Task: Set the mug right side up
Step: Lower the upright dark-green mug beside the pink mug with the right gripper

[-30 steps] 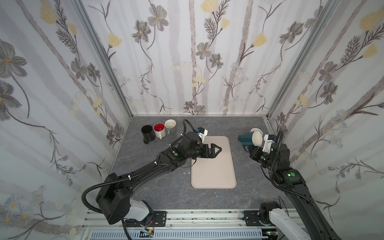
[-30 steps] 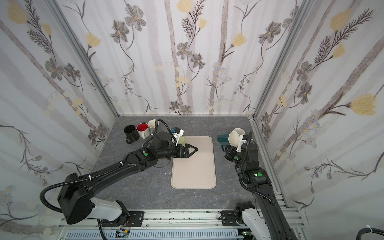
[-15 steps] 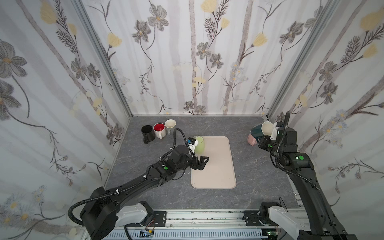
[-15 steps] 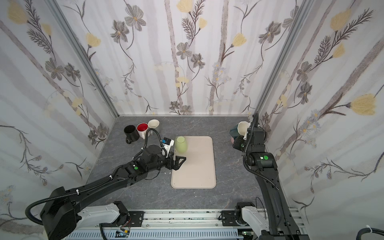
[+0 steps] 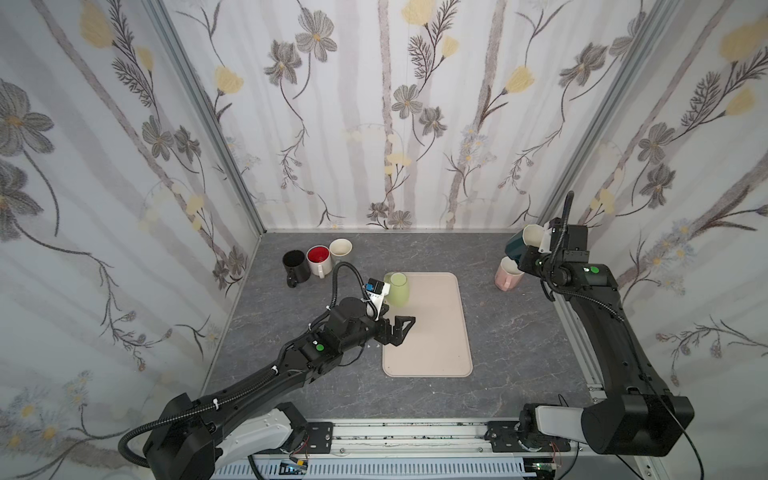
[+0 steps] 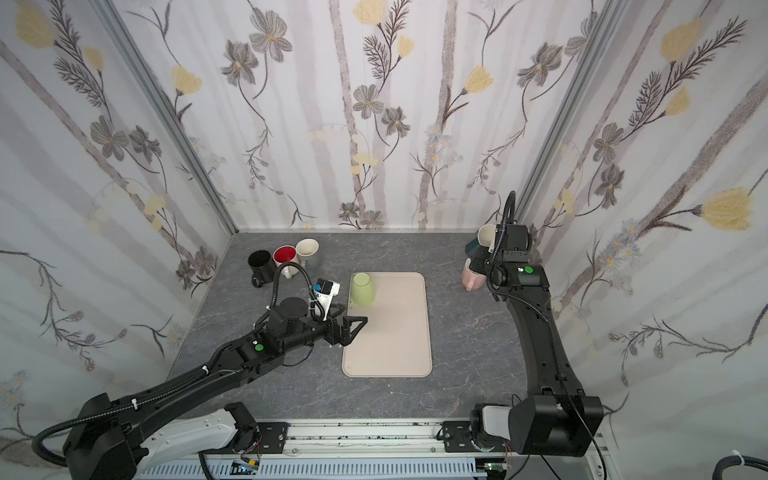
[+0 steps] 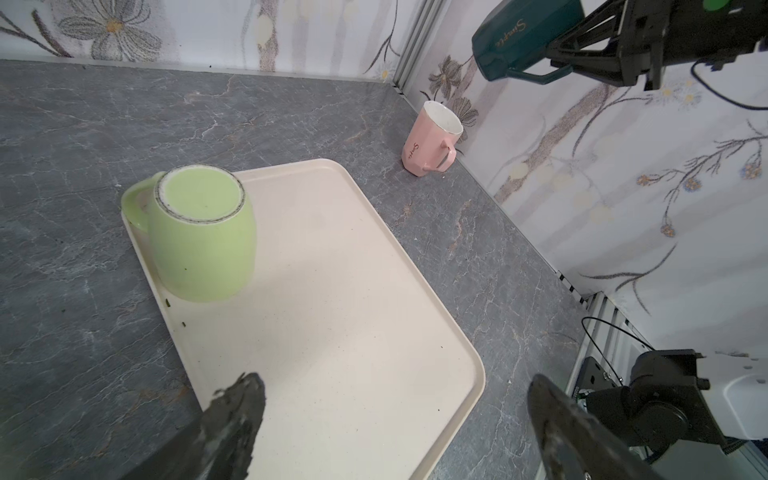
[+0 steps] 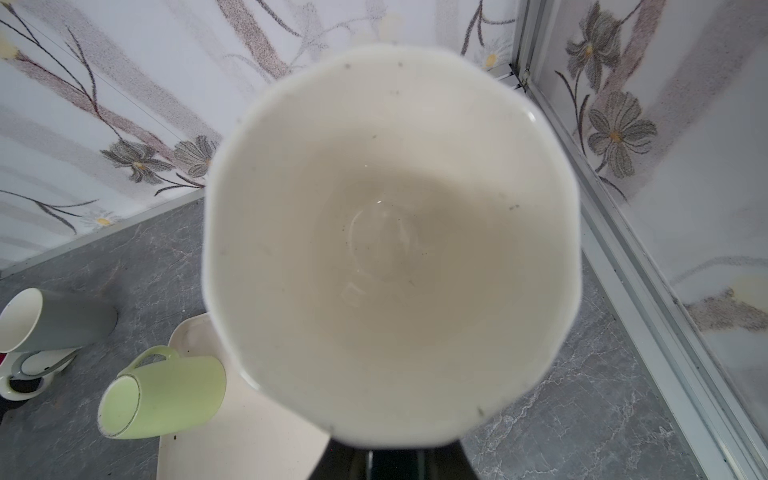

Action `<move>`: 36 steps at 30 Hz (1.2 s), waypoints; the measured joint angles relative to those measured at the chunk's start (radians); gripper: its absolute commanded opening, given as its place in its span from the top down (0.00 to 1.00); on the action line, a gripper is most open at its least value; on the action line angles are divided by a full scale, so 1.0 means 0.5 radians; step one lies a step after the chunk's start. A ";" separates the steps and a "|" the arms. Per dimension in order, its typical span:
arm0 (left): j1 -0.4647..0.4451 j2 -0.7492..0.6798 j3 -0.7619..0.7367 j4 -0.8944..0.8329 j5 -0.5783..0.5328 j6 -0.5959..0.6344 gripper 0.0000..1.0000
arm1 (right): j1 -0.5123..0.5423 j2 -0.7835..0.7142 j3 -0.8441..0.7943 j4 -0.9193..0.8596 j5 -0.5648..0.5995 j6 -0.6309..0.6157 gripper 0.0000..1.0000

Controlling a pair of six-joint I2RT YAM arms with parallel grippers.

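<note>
The teal mug [image 5: 515, 249] is in the air at the back right corner, clamped in my right gripper [image 7: 569, 41]. It is tilted, with its white inside turned partly up, so I judge the turn is not yet finished. To do it well I should roll the wrist until the mouth faces straight up, then lower the mug onto bare table and let go only once the base sits flat. The upright pink mug [image 5: 508, 279] stands just below and the wall is close, so there is little room.

My left gripper [image 5: 402, 330] hangs wide open and empty over the tray [image 5: 436, 353]. A green mug [image 5: 397, 289] stands mouth-down at the tray's far left corner. The table [image 5: 519, 353] is grey marbled stone, with three upright mugs [image 5: 319, 259] at the back left and flowered walls all round.
</note>
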 measured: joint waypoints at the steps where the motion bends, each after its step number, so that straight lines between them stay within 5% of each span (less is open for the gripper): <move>1: 0.000 -0.023 -0.003 -0.002 -0.005 -0.008 0.00 | 0.014 0.049 0.029 0.000 -0.018 0.000 1.00; 13: 0.000 -0.126 0.020 -0.087 -0.104 -0.082 0.00 | 0.185 0.648 0.348 -0.039 -0.018 -0.062 1.00; 36: 0.001 -0.074 0.100 -0.201 -0.202 -0.096 0.00 | 0.283 1.145 0.475 -0.105 0.256 -0.174 1.00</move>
